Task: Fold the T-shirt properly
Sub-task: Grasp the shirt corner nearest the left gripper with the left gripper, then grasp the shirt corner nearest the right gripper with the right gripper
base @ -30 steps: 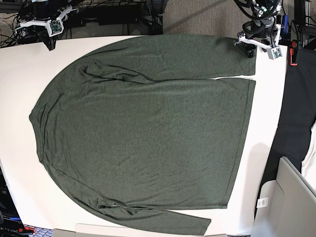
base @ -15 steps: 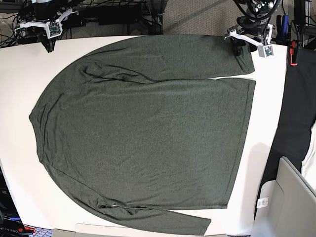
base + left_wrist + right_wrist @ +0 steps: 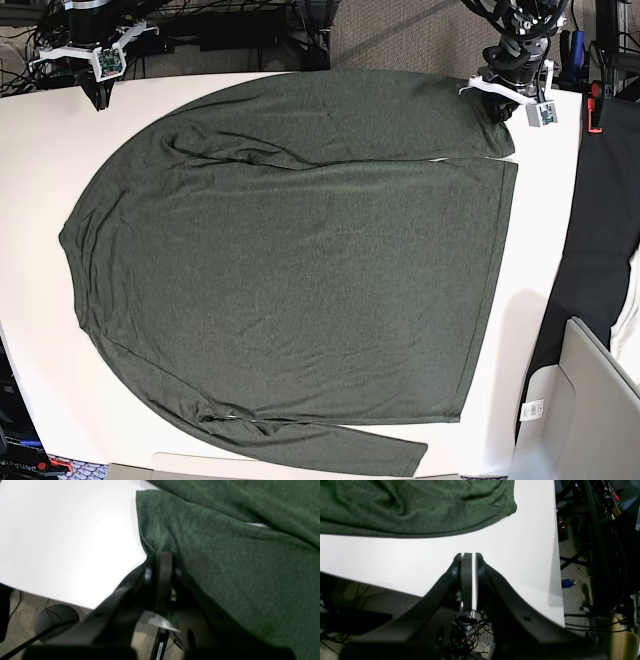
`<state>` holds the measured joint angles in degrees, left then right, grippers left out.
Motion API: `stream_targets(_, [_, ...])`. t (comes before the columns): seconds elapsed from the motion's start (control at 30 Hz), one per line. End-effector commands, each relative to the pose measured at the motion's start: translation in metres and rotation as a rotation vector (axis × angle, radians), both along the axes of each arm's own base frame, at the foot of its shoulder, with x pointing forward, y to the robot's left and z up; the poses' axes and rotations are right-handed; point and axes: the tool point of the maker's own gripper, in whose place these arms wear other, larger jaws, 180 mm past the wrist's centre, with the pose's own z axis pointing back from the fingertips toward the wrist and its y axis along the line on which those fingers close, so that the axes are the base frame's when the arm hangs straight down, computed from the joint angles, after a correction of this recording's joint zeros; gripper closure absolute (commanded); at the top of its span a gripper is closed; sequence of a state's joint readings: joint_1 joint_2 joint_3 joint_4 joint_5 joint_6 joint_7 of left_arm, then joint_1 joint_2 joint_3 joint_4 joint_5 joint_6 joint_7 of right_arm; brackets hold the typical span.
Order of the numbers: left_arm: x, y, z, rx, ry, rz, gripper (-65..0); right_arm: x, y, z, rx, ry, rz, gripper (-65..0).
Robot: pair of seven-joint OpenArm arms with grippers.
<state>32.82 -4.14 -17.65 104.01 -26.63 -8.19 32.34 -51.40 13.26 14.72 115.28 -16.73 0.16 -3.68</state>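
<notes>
I see the dark olive-green heathered knit long-sleeve T-shirt (image 3: pixel 290 280) spread flat across the white table (image 3: pixel 40 200), sleeves at 12 and 6 o'clock. My left gripper (image 3: pixel 160 562), at approx 1 o'clock in base view, is pinching the cuff edge of the upper sleeve, jaws pressed together w/ fabric between. Right gripper (image 3: pixel 467 562), at 11 o'clock, has jaws pressed together on nothing, over bare table near the shirt's edge.

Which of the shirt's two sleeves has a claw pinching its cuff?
The sleeve along the table's far edge: the left claw is shut on its cuff corner. The other sleeve, at the near edge, lies untouched.
</notes>
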Motion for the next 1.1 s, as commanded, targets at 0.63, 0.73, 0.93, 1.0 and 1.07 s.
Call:
stream_targets(0.63, [0.013,-0.009,0.037,0.029,-0.069,-0.045,0.0,0.014,-0.002,0.003,0.221,-0.047,-0.15,-24.3])
stream_targets(0.73, [0.013,-0.009,0.037,0.029,-0.069,-0.045,0.0,0.015,-0.003,-0.003,0.318,-0.033,-0.21,-24.3])
stream_targets(0.93, [0.013,-0.009,0.037,0.028,-0.069,-0.046,0.0,0.033,0.001,-0.014,0.549,-0.002,-0.327,-24.3])
stream_targets(1.0, [0.013,-0.009,0.037,0.028,-0.069,-0.046,0.0,0.042,0.006,-0.015,0.622,0.007,-0.347,-24.4])
stream_targets(1.07, [0.013,-0.009,0.037,0.028,-0.069,-0.046,0.0,0.05,0.01,-0.016,0.679,0.017,-0.361,-24.4])
